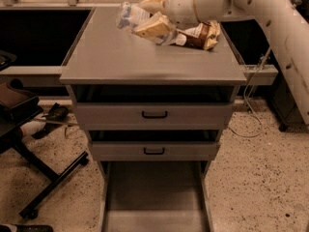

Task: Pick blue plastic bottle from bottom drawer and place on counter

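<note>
My gripper [146, 17] is over the far part of the counter [120, 62], and the white arm reaches in from the upper right. It is shut on the blue plastic bottle [129, 14], with one tan finger [150, 30] on each side. The bottle lies tilted in the grip, its pale labelled end pointing left and its capped end pointing right and down, well above the counter top. The bottom drawer [154, 197] stands pulled out below, showing a bare grey floor.
A crinkled brown snack bag [203, 34] lies on the counter's back right, right beside the gripper. Two shallower drawers with black handles [154, 114] sit slightly open above the bottom drawer. An office chair's base [43, 178] stands on the floor at left.
</note>
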`<state>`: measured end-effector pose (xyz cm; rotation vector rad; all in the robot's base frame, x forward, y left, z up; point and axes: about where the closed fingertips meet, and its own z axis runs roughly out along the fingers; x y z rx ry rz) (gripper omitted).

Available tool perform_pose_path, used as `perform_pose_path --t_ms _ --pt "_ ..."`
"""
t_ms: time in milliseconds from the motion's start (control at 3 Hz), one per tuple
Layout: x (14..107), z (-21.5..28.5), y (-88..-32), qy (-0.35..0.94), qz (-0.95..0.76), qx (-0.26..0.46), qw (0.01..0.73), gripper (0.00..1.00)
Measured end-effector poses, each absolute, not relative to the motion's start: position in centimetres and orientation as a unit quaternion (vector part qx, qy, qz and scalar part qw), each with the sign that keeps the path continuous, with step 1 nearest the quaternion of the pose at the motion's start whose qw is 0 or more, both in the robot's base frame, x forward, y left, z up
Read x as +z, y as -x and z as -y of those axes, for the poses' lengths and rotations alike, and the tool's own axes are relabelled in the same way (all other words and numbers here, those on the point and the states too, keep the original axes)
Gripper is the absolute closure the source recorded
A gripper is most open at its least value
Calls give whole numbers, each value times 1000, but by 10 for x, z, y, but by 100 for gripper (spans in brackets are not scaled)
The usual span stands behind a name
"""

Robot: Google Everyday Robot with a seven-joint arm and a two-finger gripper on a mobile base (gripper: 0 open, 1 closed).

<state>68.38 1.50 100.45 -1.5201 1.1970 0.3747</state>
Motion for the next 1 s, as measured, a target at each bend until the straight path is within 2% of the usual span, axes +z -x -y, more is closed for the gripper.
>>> perform_pose_path --t_ms 667,1000 --pt "954 -76 -709 684 -498 122 519 100" --pt "916 -85 -718 684 -517 122 499 100"
